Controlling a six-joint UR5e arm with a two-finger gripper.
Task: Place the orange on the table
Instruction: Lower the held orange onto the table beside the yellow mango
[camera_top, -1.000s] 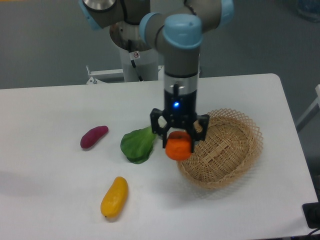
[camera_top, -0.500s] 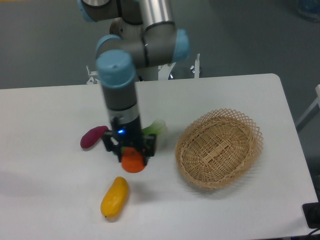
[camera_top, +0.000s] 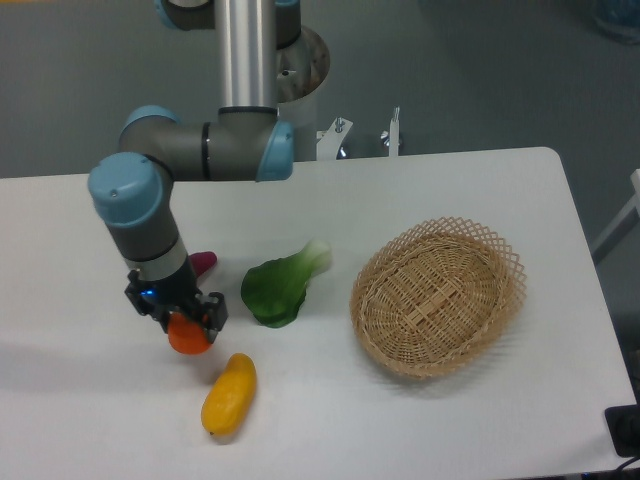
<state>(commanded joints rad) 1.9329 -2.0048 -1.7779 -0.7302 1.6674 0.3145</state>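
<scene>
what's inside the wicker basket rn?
Nothing visible in the basket, only its woven floor. The orange is far off, held in the gripper. The near wall hides a sliver of the floor.

the arm reaches down over the left part of the surface (camera_top: 80, 400), wrist vertical, elbow bent level. its hand (camera_top: 186, 330) points downward, fingers closed around the orange (camera_top: 188, 337).

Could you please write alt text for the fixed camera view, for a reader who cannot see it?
A robot arm's gripper holds an orange low over a white table, left of a green leafy vegetable and above a yellow fruit. An empty wicker basket sits right; a purple vegetable peeks out behind the arm.
</scene>
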